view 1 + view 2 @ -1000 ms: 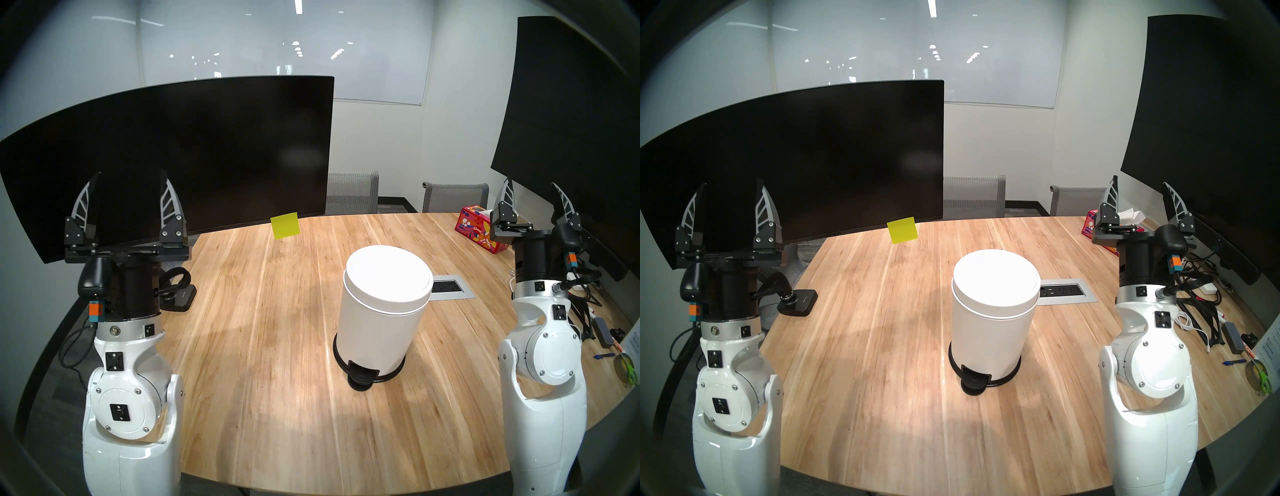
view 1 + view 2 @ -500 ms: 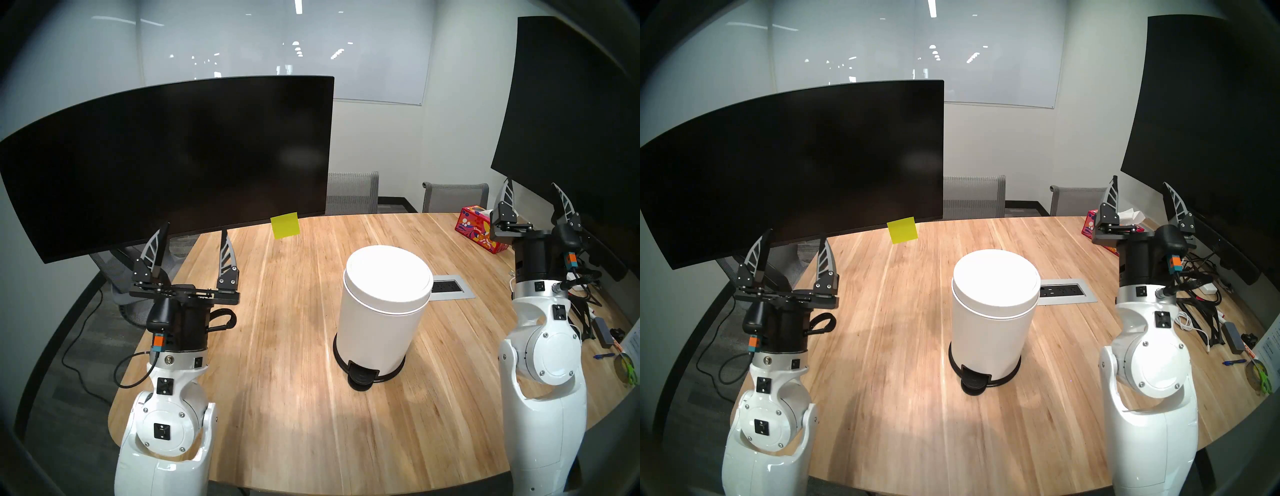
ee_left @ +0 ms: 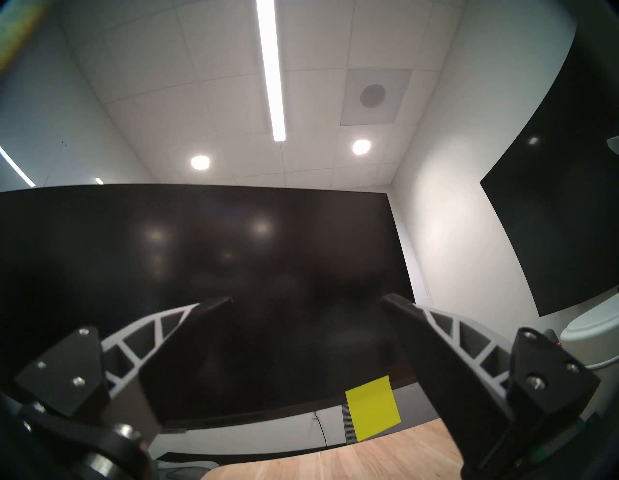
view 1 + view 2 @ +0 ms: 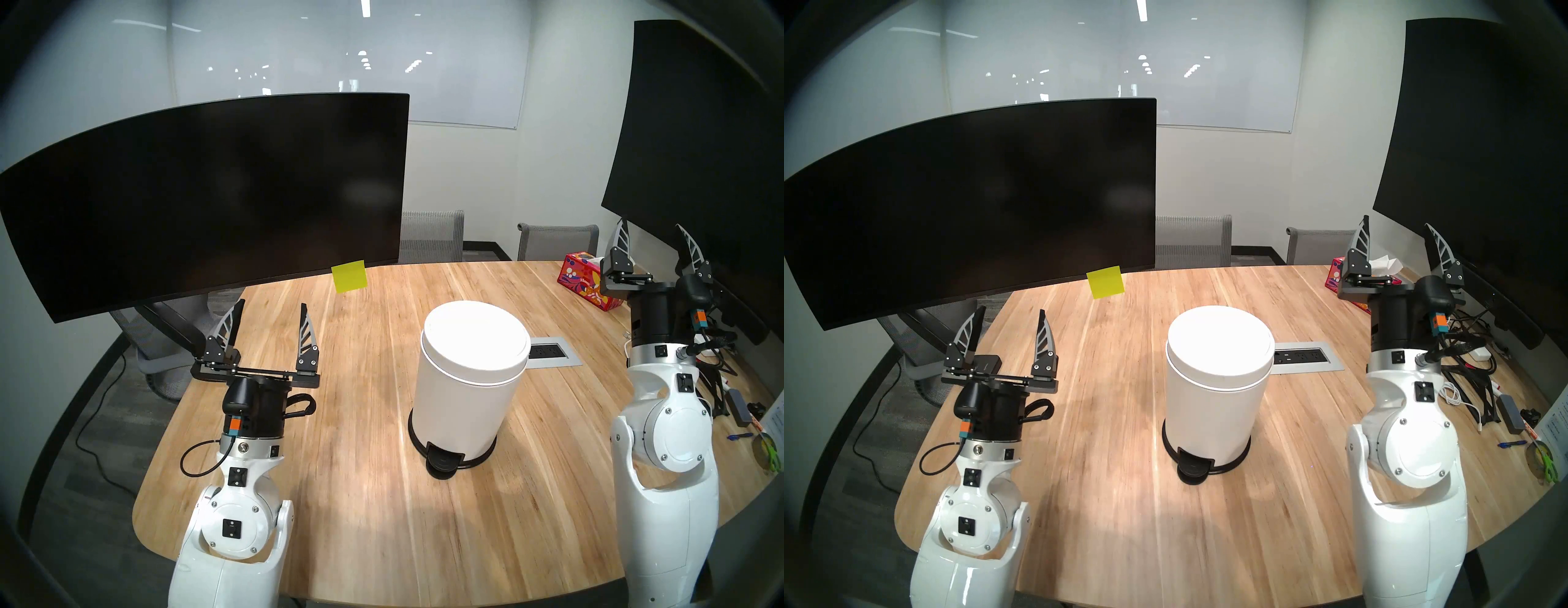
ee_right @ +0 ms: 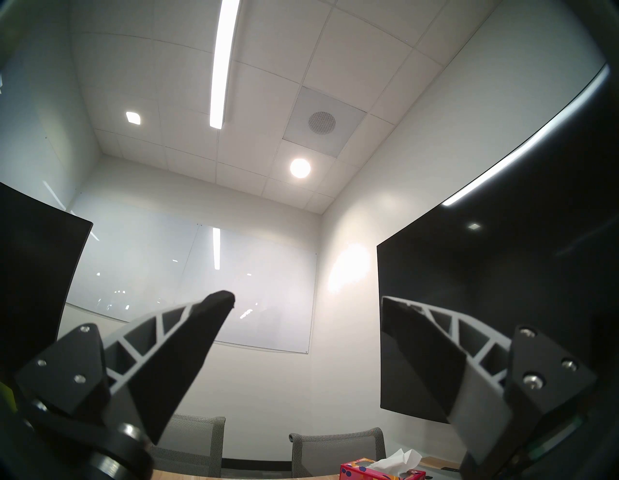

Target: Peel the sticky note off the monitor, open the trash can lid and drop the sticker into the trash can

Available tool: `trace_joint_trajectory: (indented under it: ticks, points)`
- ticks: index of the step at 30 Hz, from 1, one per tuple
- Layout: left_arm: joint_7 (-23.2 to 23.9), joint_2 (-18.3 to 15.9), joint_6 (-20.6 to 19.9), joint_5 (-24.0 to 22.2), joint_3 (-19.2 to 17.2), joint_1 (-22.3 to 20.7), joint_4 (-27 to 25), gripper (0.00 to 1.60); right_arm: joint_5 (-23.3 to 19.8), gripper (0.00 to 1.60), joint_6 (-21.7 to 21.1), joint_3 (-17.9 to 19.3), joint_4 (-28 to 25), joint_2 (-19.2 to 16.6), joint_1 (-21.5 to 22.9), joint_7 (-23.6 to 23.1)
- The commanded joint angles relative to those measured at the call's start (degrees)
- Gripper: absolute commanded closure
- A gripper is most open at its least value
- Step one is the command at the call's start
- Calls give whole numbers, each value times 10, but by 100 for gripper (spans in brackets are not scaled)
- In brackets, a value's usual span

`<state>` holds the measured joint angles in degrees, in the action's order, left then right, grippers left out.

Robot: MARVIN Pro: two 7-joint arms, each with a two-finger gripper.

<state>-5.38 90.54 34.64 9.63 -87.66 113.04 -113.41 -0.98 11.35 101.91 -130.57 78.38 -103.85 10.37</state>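
Sticky note point(image 4: 349, 276) hangs off the bottom edge of the curved monitor point(image 4: 212, 191), near its right lower corner, above the far edge of the counter point(image 4: 339, 424). Only its top strip looks stuck; the rest dangles free below the bezel.

Your left claw point(image 4: 268, 319) stands over the counter's left edge, fingers wide apart, empty, well short of the note. Right claw point(image 4: 651, 244) is also spread and empty, up by the counter's right edge.

Expect thin, limp, near-weightless paper. It will likely bend and flutter. Pinch the free lower half, then pull down and away so the adhesive peels rather than tears.

Trash can point(image 4: 464, 390) sits mid-counter, lid point(image 4: 477, 339) down, pedal point(image 4: 443, 460) facing you.
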Motion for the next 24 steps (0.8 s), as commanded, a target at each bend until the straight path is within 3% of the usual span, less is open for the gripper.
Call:
trace_joint_trajectory:
  ticks: [1, 10, 15, 24]
  points:
    - [6, 0, -6, -34, 18, -63, 39, 0, 0, 0, 1, 0, -9, -1, 2, -1]
    - [46, -5, -34, -90, 22, -114, 73, 0, 0, 0, 2, 0, -9, -1, 2, -1]
    - [54, 9, -88, -104, 14, -148, 97, 0, 0, 0, 2, 0, -8, -1, 2, -1]
    - [70, 11, -138, -115, 11, -194, 121, 0, 1, 0, 2, 0, -7, -1, 3, -1]
